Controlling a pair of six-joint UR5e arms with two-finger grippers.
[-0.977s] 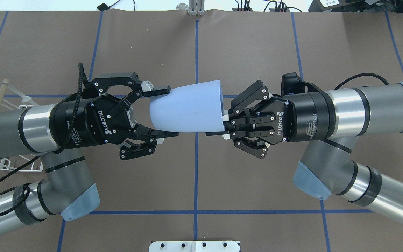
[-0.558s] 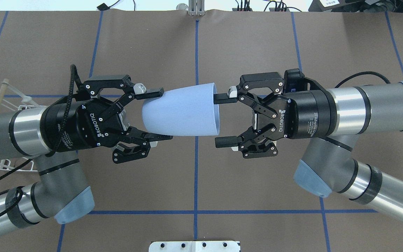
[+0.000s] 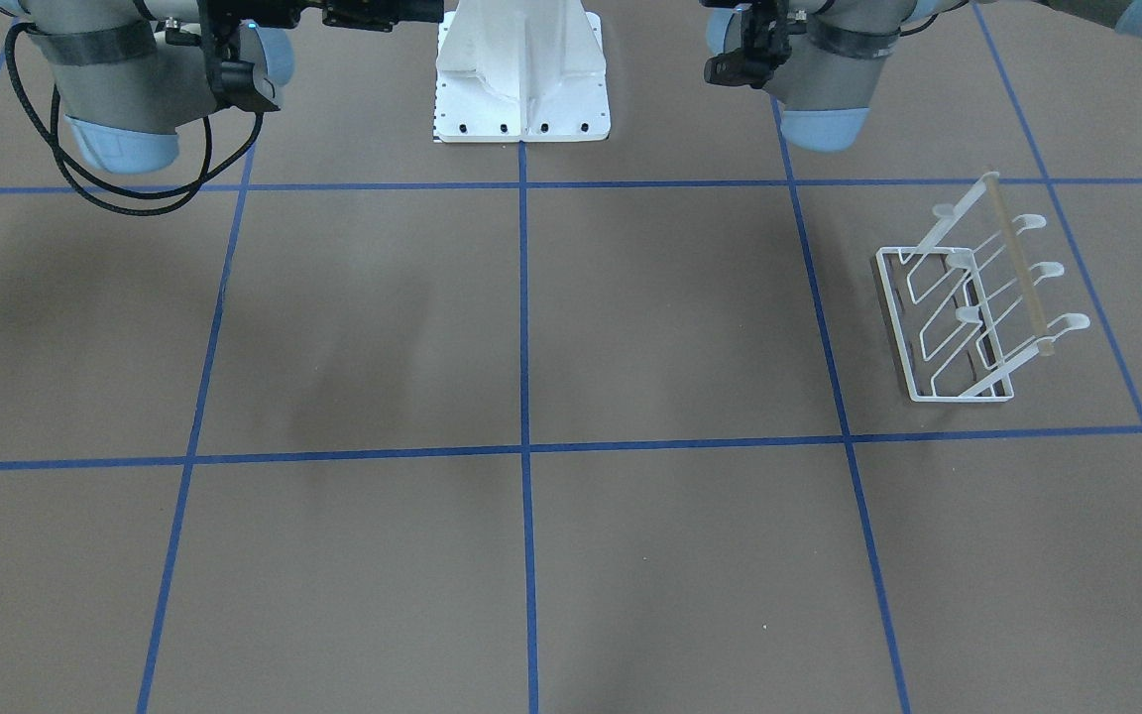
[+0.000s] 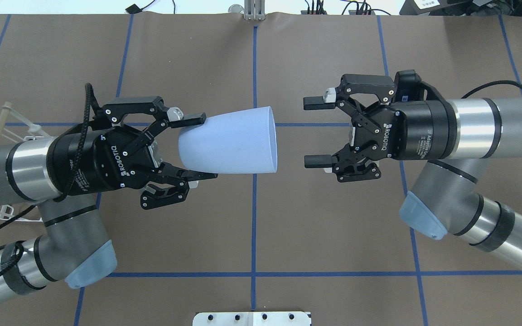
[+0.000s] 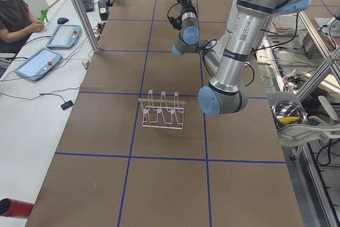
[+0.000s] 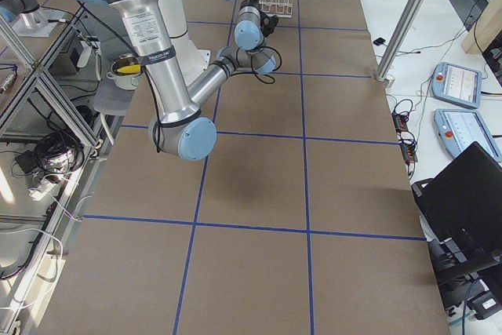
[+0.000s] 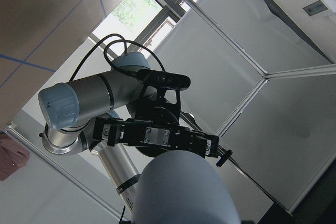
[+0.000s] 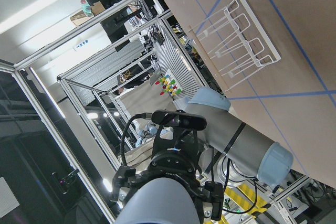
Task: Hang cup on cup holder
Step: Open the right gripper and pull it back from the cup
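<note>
The cup [image 4: 229, 141] hangs sideways above the table, its narrow base pinched by the left gripper [image 4: 202, 147]. The right gripper [image 4: 314, 131] faces its rim, spread wide, not touching.

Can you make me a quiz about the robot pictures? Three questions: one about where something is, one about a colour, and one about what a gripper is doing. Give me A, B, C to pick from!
1. Where is the cup holder?
A. On the table, on the robot's left side
B. On a shelf
C. On the floor

2. What colour is the cup?
A. Red
B. Pale blue
C. Green

3. What is the right gripper doing?
A. Squeezing the cup
B. Open, holding nothing
C. Lying flat on the table

Answers:
1 A: the white wire rack stands on the brown table on the left arm's side.
2 B: the overhead view shows a plain pale blue cup.
3 B: its fingers are spread wide with a gap to the cup, which the left gripper holds by its narrow end.
</note>
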